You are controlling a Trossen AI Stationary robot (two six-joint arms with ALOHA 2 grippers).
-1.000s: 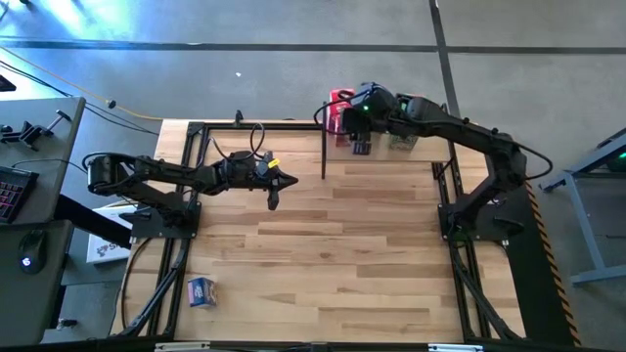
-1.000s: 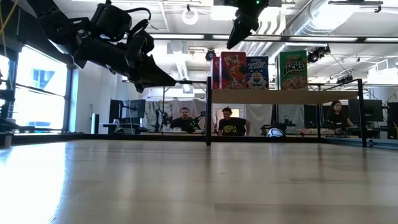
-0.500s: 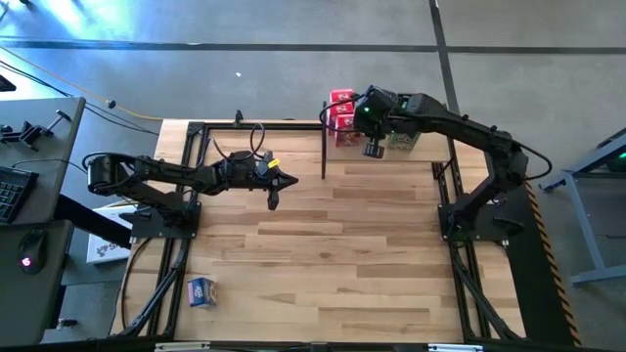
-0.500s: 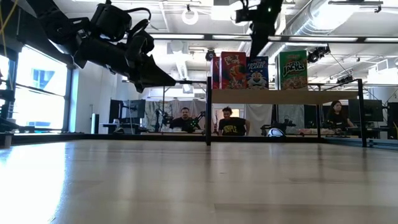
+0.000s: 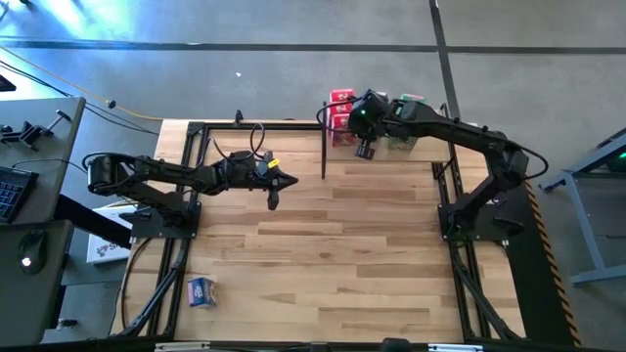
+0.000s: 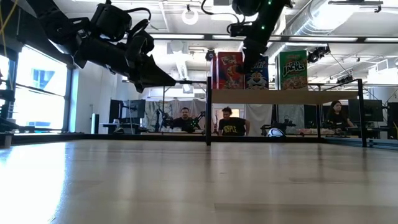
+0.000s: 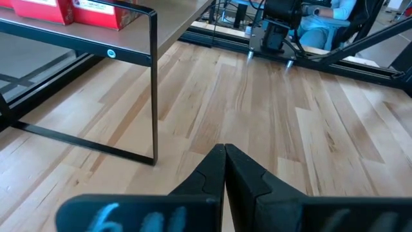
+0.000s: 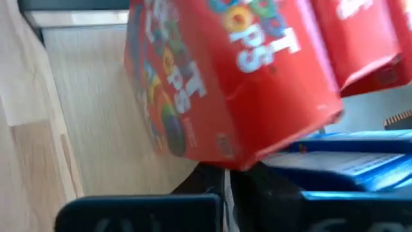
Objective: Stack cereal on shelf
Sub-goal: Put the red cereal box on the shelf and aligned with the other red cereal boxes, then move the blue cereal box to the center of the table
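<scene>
Beside the shelf (image 5: 391,147), the right gripper (image 5: 365,152) hangs pinched shut and empty. One blue cereal box (image 5: 201,290) lies flat far across the table, nearer the left gripper (image 5: 274,200), also closed.

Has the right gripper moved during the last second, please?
Yes. The right gripper has swung along the shelf front and back, ending slightly right of its earlier spot, now shut.

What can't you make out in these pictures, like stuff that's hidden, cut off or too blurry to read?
- How many boxes stand on the shelf: in the high view the right gripper and its arm cover most of them.
- Print on the red cereal box: blurred in the right wrist view.
- Blue box: cut off by that picture's edge.
- Small box beside the table: too small to identify from above.
</scene>
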